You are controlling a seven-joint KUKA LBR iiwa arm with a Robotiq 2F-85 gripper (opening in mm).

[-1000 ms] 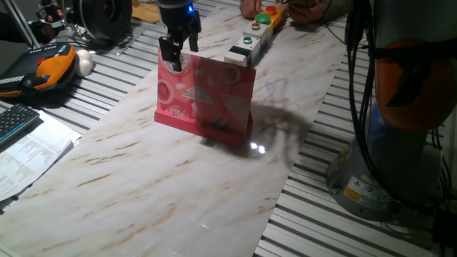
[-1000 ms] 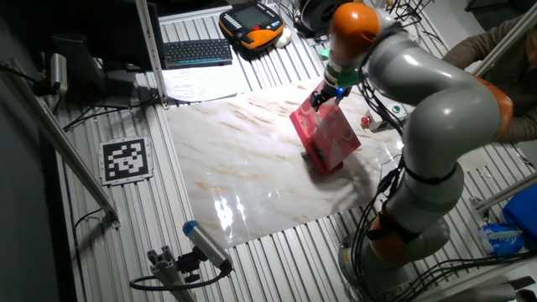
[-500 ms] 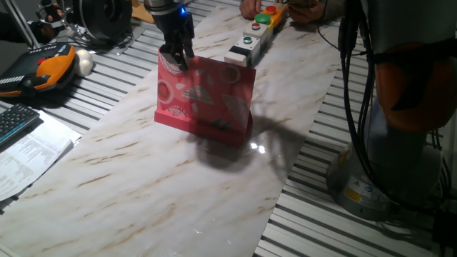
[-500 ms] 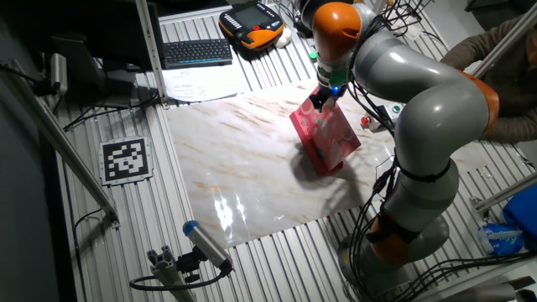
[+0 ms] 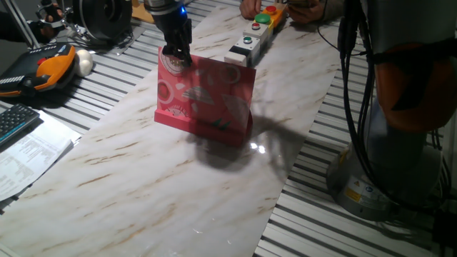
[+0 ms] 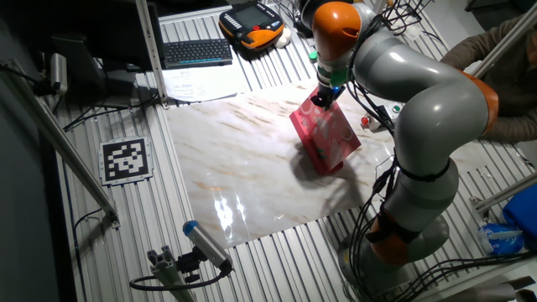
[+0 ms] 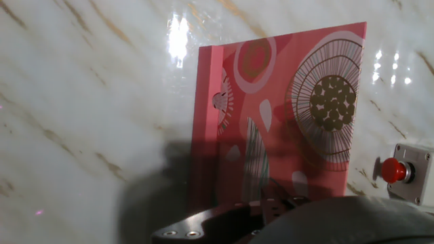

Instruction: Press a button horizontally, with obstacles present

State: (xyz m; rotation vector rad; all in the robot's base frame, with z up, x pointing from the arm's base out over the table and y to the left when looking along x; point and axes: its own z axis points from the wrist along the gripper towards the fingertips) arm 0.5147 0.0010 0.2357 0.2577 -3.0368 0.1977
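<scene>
Behind the patterned board, at the far end of the marble tabletop (image 5: 143,178), sits the button box (image 5: 240,51), a grey housing with a dark button on top in one fixed view; the hand view shows a grey box with a red button (image 7: 392,170) facing sideways, just beside the board's edge. The upright pink-red card board (image 5: 207,93) stands between that box and the near part of the table, resting on its pink base lip (image 5: 200,127), with white, pink and green flower drawings on its face. In the other fixed view the board (image 6: 327,134) stands near the middle of the marble sheet.

The gripper (image 5: 176,56) hangs at the board's top left corner in one fixed view, its dark fingers overlapping the upper edge; whether they touch it cannot be told. Compared with a second ago, the gripper has come lower and nearer that corner, and since half a second ago it has barely moved. The board itself has not shifted. The fingers are nearly closed and still closing; the hand view shows only the hand's body at the bottom edge.

Further along the table a second box with red and green buttons (image 5: 265,16) lies beyond the first. A keyboard (image 6: 197,52) and an orange pendant (image 6: 252,23) lie off the marble.
</scene>
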